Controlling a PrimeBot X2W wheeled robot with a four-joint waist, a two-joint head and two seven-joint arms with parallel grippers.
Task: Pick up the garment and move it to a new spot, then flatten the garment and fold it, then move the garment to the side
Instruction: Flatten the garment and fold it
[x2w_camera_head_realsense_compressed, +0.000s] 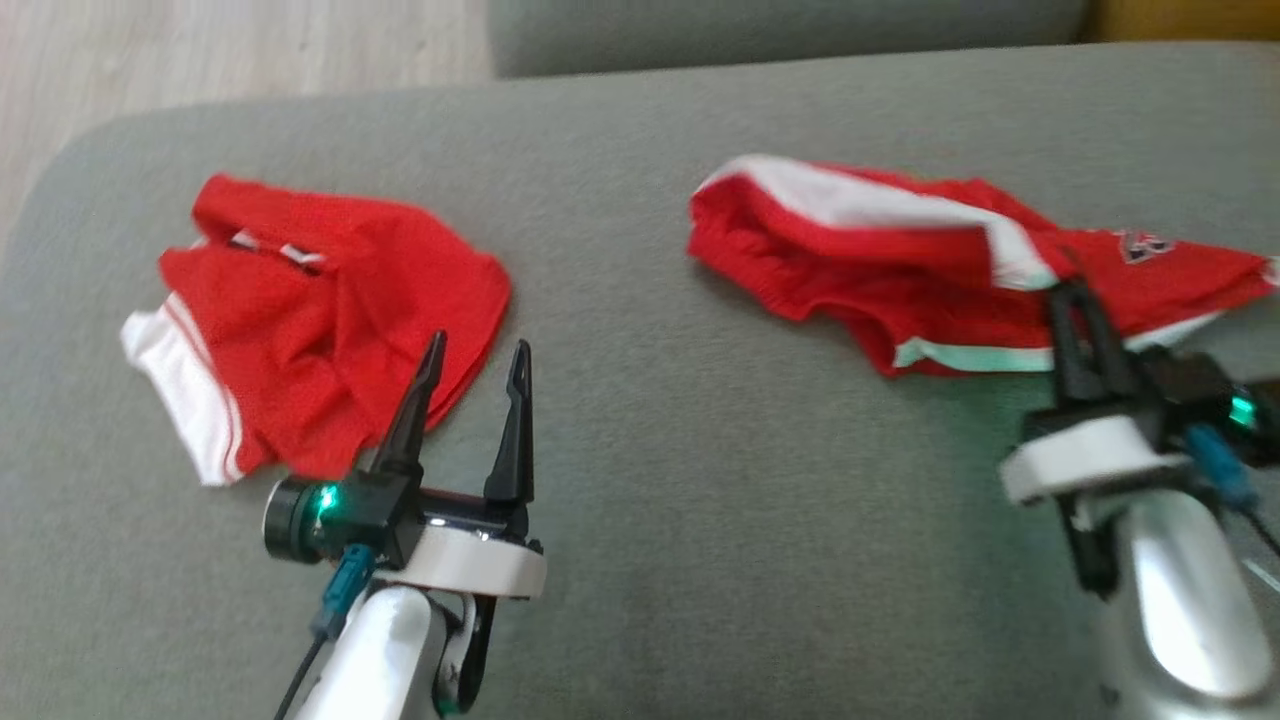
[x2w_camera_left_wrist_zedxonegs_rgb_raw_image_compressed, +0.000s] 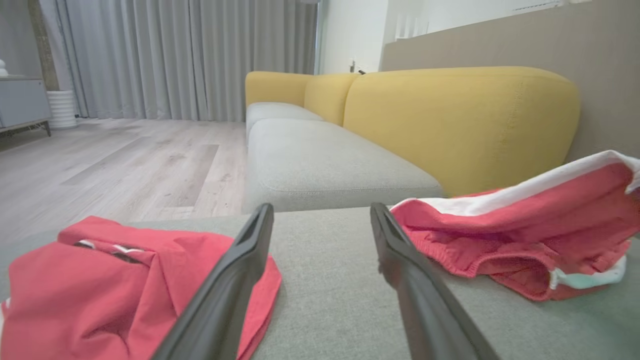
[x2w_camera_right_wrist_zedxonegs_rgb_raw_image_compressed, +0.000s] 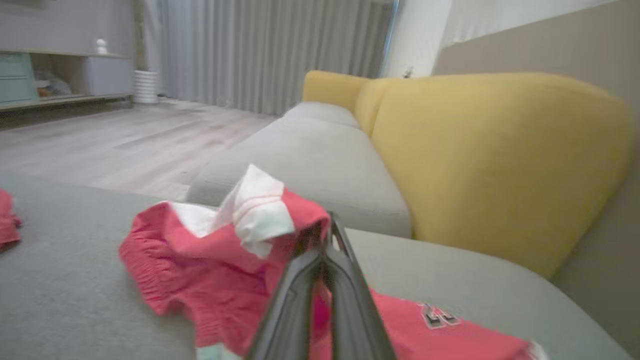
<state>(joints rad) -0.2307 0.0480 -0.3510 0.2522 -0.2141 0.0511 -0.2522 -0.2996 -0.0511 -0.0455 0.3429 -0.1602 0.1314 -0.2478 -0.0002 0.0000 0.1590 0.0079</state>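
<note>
a wide grey woven-fabric seat cushion (x2w_camera_head_realsense_compressed: 640, 480) is lying before the robot, and everything here is being placed against it. on the cushion's right part, a rumpled red fabric garment with a white band and pale mint trim (x2w_camera_head_realsense_compressed: 850, 270) is lying in a loose heap, its gathered waistband turned toward the cushion's middle and a small dark emblem showing on the end toward the cushion's right edge. the right gripper (x2w_camera_head_realsense_compressed: 1075, 295) is clenching on this garment at its near edge; in the right wrist view its two dark fingers (x2w_camera_right_wrist_zedxonegs_rgb_raw_image_compressed: 295, 300) are pressing together with red cloth bunched around their tips and a white fold standing raised just beside them. on the cushion's left part, a crumpled red mesh garment with a white hem (x2w_camera_head_realsense_compressed: 340, 290) is resting. the left gripper (x2w_camera_head_realsense_compressed: 479, 345) is hanging released over the cushion, jaws spread wide and holding nothing, near that mesh garment's right edge. beyond the cushion's far edge, a second grey seat (x2w_camera_left_wrist_zedxonegs_rgb_raw_image_compressed: 325, 160) is standing with a rounded mustard-yellow upholstered backrest (x2w_camera_left_wrist_zedxonegs_rgb_raw_image_compressed: 450, 120) behind it.
</note>
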